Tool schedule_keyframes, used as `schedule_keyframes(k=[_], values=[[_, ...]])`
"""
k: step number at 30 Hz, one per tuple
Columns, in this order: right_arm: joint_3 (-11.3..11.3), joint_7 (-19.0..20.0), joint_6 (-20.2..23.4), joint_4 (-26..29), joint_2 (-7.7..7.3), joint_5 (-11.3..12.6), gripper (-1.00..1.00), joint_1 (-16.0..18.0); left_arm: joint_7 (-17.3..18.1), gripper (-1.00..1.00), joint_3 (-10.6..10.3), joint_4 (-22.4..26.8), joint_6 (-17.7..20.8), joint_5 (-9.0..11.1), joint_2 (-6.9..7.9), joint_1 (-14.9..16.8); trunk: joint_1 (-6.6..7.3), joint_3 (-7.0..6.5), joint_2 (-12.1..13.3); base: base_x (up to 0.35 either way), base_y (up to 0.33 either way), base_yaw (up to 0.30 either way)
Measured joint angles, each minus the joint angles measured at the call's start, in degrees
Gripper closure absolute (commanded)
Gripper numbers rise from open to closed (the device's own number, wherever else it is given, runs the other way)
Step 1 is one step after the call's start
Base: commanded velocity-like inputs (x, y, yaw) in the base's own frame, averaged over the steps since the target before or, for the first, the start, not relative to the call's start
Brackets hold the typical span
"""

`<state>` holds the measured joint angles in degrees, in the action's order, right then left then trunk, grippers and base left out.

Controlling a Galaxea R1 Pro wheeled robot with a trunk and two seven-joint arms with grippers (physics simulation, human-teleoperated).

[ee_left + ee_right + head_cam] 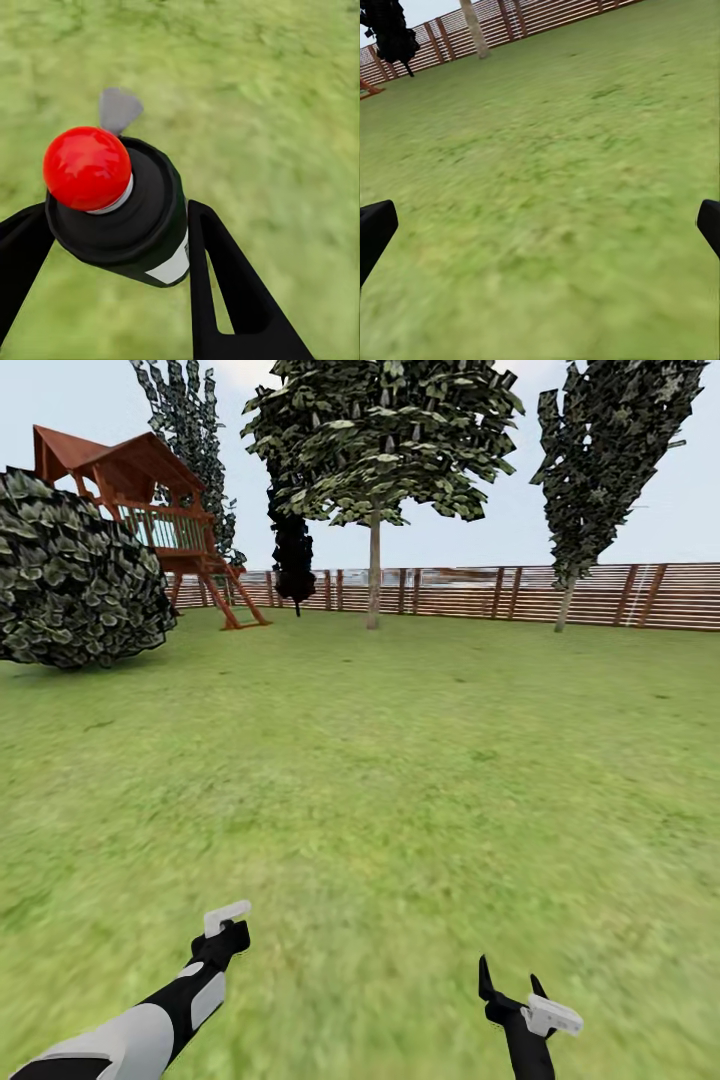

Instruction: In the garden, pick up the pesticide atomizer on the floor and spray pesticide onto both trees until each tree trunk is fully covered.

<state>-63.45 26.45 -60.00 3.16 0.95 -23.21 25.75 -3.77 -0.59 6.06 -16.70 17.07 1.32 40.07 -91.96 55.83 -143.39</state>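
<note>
While the wide lawn stretches ahead, the pesticide atomizer [124,206] is seen in the left wrist view, clamped between the two black fingers [225,285] of the left gripper [112,247]. A dark, near-black body is shown, with a small white label on its side, a glossy red round cap on a pale collar at the top, and a grey piece jutting out beyond the cap (blurred, so its form cannot be made out). Blurry green grass is seen behind the bottle.

In the head view the left gripper [228,930] is held low over the grass at the end of a black and white forearm, with a white fitting on it; the bottle itself cannot be made out there. The right gripper [510,985] is held low on the other side, well apart from the left one, its two dark fingers spread with nothing between them. The same released state is shown in the right wrist view, where the black fingertips [375,229] stand at opposite edges with bare grass between.

Farther out, a tree trunk [374,565] (pale, straight, bare) is seen near the brown slatted fence [480,592], under blocky dark green leaves. A second tall tree [590,470] is seen further right by the fence. A black conifer [293,555], a wooden play tower [150,510] and a large round bush [70,580] are placed toward the left.
</note>
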Motion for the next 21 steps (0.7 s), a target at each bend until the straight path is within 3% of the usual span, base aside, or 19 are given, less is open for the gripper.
schedule_keyframes(k=[21], values=[[0.01,0.0,0.0,0.0,0.0,0.01,-1.0,0.0,0.0,1.0,0.0,0.0,0.0,0.0,0.0,0.0,0.0,0.0,0.0,0.335,0.113,0.0]])
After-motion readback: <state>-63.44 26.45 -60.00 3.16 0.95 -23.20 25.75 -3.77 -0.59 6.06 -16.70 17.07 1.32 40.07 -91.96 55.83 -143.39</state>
